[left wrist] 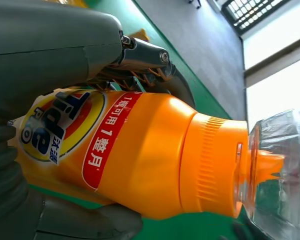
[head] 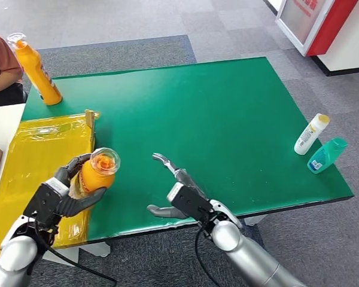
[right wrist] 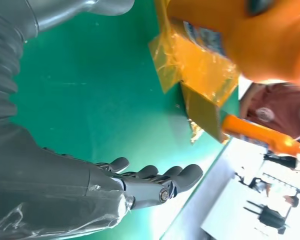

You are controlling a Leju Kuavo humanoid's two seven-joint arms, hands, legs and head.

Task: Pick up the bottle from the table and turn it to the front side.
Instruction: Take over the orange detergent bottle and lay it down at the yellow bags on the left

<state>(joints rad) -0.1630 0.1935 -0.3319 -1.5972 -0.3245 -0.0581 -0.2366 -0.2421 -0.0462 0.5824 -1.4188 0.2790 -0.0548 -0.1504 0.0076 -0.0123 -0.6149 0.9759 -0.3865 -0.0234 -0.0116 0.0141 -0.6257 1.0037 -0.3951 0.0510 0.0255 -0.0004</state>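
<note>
Left hand [head: 62, 194], fingers [left wrist: 156, 65] wrapped round the orange Tide detergent bottle [head: 96, 173] above the desk [head: 204, 107] (right hand [head: 180, 191] spread, empty): a loose grip while turning could let it slip.

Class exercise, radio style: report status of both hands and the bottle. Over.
Left hand grips orange bottle, lifted off green table, label showing in left wrist view. Right hand open, empty, over table. Nothing between the hands.

grey carpet-tile floor [head: 123, 18], green-topped table [head: 213, 119], red-framed white stand [head: 318, 24] in far corner
</note>
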